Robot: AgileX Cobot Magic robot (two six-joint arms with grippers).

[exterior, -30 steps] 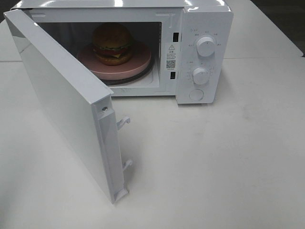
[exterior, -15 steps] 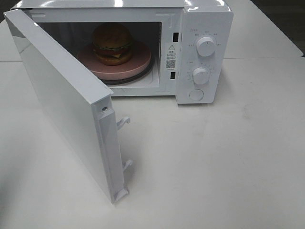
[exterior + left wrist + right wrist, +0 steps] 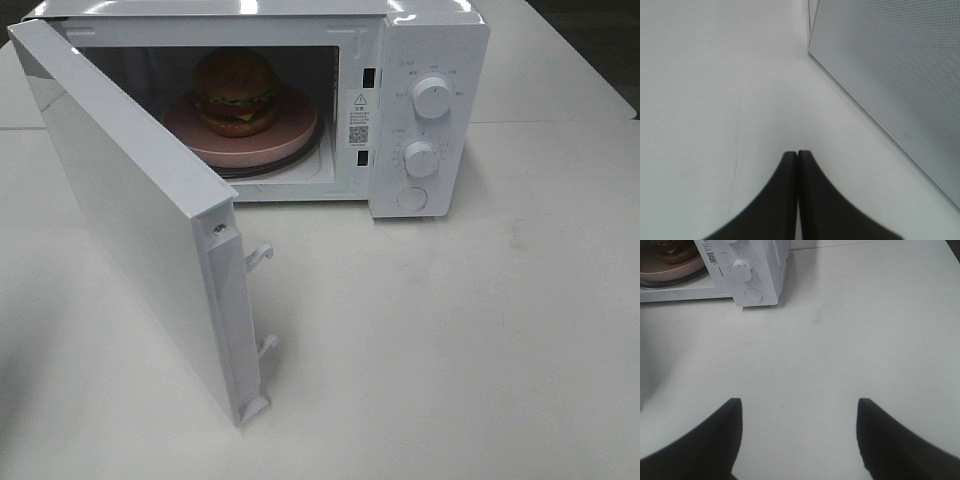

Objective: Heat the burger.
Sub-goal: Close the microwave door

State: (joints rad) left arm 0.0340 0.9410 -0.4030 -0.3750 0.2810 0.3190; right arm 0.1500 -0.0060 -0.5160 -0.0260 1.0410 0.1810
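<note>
The burger (image 3: 237,92) sits on a pink plate (image 3: 300,128) inside the white microwave (image 3: 430,40), whose door (image 3: 130,210) swings wide open to the left. Neither gripper shows in the exterior high view. In the left wrist view my left gripper (image 3: 798,153) is shut with nothing in it, low over the table beside the door's outer face (image 3: 900,65). In the right wrist view my right gripper (image 3: 798,402) stands open and empty over bare table, well in front of the microwave (image 3: 767,260). The burger (image 3: 671,252) and plate (image 3: 670,271) peek in at that view's corner.
Two knobs (image 3: 432,97) (image 3: 421,159) and a round button (image 3: 412,198) sit on the microwave's control panel. The door's latch hooks (image 3: 260,255) stick out from its free edge. A seam in the white tabletop (image 3: 560,122) runs behind the microwave.
</note>
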